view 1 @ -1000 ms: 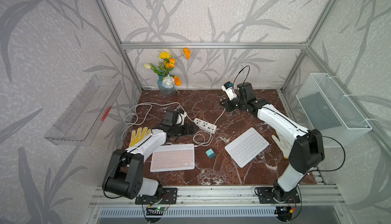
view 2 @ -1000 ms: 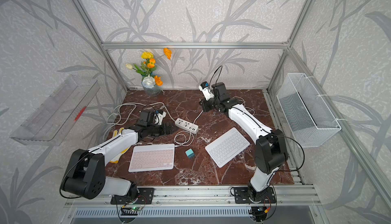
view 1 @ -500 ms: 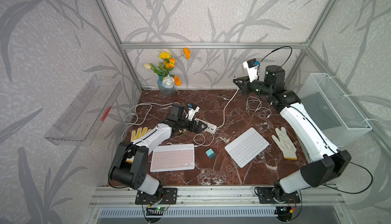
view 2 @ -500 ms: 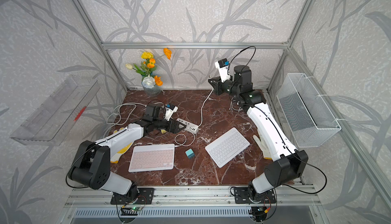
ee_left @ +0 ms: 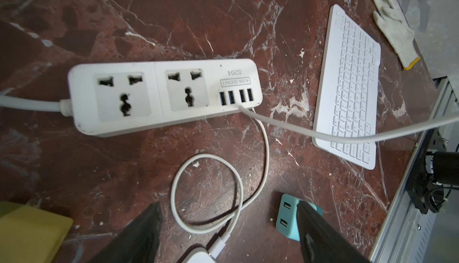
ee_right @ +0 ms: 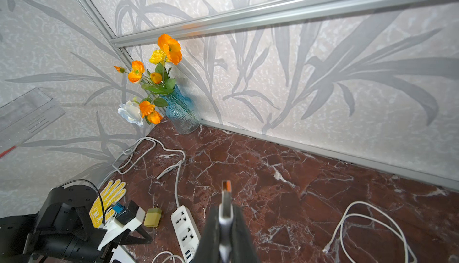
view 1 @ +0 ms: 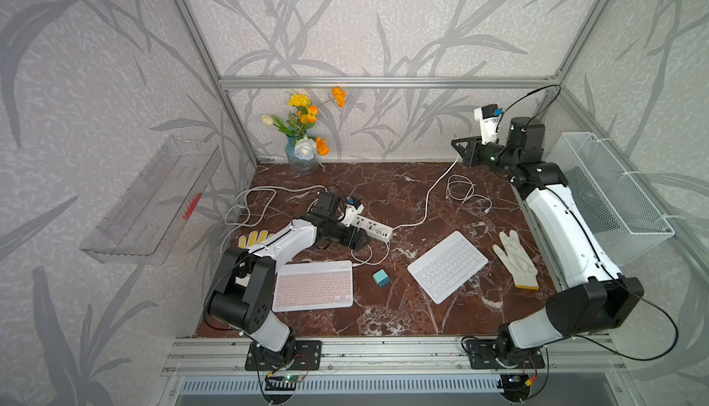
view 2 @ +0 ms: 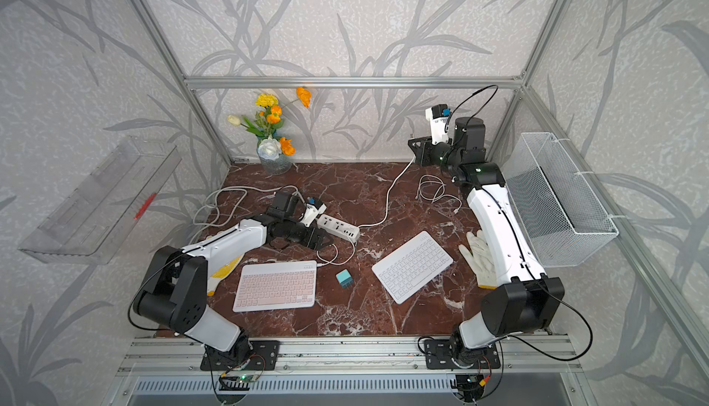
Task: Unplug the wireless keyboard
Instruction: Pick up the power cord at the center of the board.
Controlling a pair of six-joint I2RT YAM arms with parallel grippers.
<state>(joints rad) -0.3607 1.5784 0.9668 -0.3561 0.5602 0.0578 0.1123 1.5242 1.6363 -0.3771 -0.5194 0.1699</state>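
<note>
The pink keyboard [view 1: 314,286] lies at the front left. A white cable [ee_left: 267,154] is plugged into its right edge by a small connector [ee_left: 218,245]. The cable loops, passes the end of the white power strip [view 1: 374,227] and rises to the back right. There my right gripper [view 1: 457,147] [ee_right: 226,208] hangs in the air, shut on the cable's USB plug [ee_right: 226,187]. The strip's blue USB ports [ee_left: 236,96] show nothing in them. My left gripper [view 1: 358,239] [ee_left: 228,207] is open, low over the cable loop, with nothing between its fingers.
A white keyboard [view 1: 447,266] and a white glove [view 1: 516,260] lie at the front right. A teal charger [view 1: 381,278] sits between the keyboards. A loose cable [view 1: 466,193], a flower vase [view 1: 303,154], a yellow glove [view 1: 255,238] and a yellow-green adapter [ee_right: 152,217] are also here.
My right arm has risen and swung to the back right corner with the USB plug, drawing the cable out. My left gripper has moved only a little, staying near the strip and the cable loop.
</note>
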